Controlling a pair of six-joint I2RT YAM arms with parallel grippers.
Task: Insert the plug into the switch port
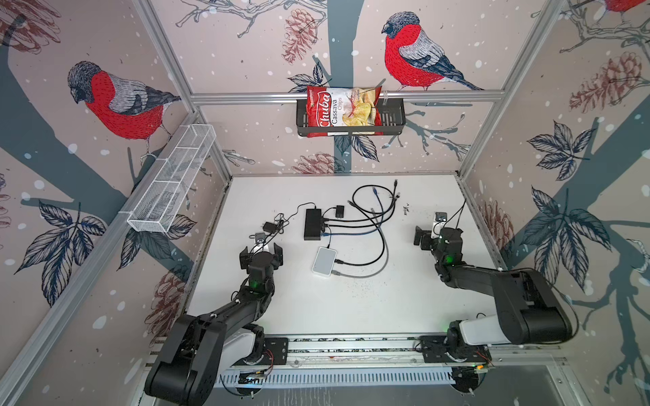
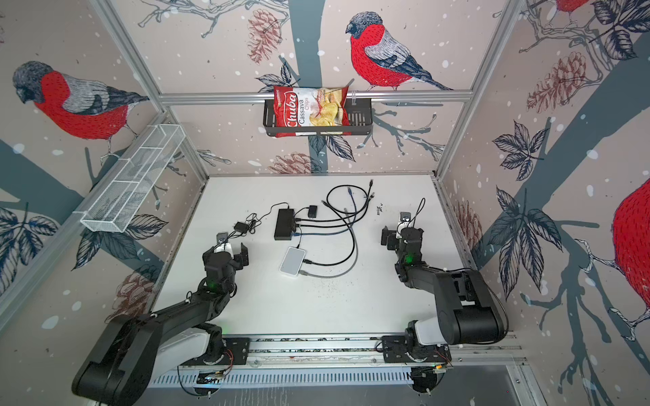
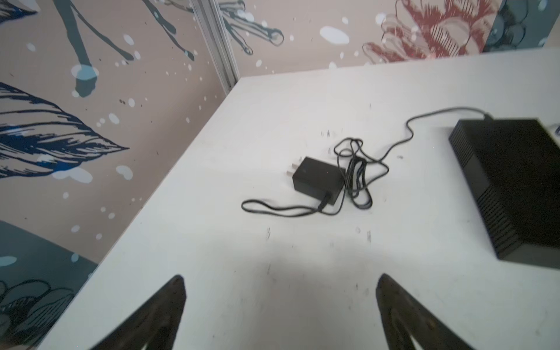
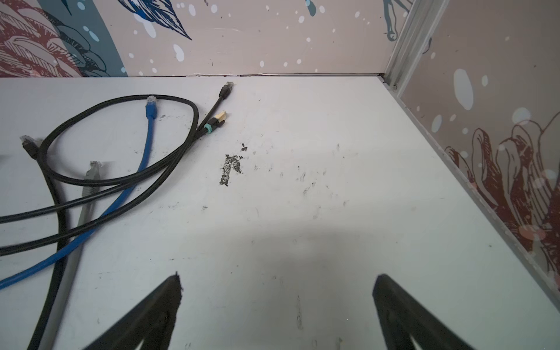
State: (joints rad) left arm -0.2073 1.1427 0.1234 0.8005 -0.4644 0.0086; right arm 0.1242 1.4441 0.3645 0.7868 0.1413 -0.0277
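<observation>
The left gripper (image 3: 281, 278) hangs over the table (image 1: 351, 309) with its jaws spread wide and nothing between them. Just ahead of it lies a black adapter (image 3: 318, 180), its thin cord in a loose tangle. Ahead and to its right the black switch (image 3: 515, 188) sits flat on the table.

The right gripper (image 4: 279, 277) is likewise spread wide and empty, over bare table near the right wall. Ahead of it and to its left lie 5 loose plugs:
- a blue plug (image 4: 150, 104)
- a black plug (image 4: 226, 89)
- a gold plug (image 4: 219, 116) with a teal band
- a gray plug (image 4: 94, 169)
- a second black plug (image 4: 29, 145), blurred

All 5 lie well apart from its fingers.

Their cables (image 4: 148, 142) loop back across the table between the 2 grippers. In both top views several run into the side of the switch that faces the right gripper. 2 more, a black and a gray, end at a white box (image 1: 324, 262), which lies between the grippers and nearer the arms' bases than the switch. A small adapter (image 1: 339, 211) sits just beside the switch on that same side. The views are too small to tell which ports are free.
</observation>
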